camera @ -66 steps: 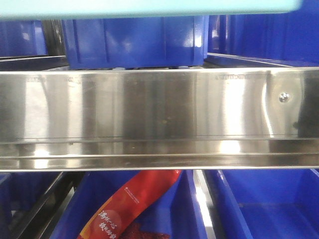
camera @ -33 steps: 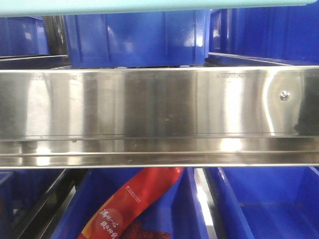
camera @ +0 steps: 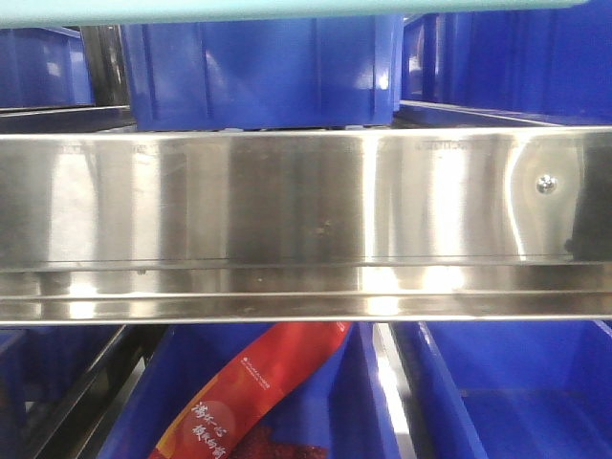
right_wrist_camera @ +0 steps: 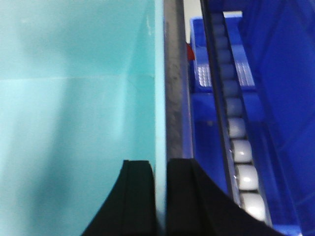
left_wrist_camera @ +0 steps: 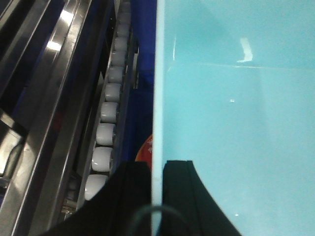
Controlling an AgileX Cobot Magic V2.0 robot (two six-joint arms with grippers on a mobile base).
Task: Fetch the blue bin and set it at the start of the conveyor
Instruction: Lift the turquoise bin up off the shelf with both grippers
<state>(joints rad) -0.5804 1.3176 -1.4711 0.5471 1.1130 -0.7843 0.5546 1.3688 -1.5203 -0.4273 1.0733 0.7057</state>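
The blue bin, a pale cyan tub, fills much of both wrist views: its inside in the left wrist view, its inside in the right wrist view. My left gripper is shut on the bin's left wall, one black finger on each side. My right gripper is shut on the bin's right wall the same way. In the front view only a thin cyan strip of the bin shows along the top edge. The conveyor start is out of view.
A shiny stainless-steel shelf rail spans the front view. Dark royal-blue bins stand behind and below it; one holds a red snack packet. White roller tracks run beside the held bin.
The cyan strip at the top of the front view has thinned and risen; the shelf rail and dark blue bins have shifted only slightly.
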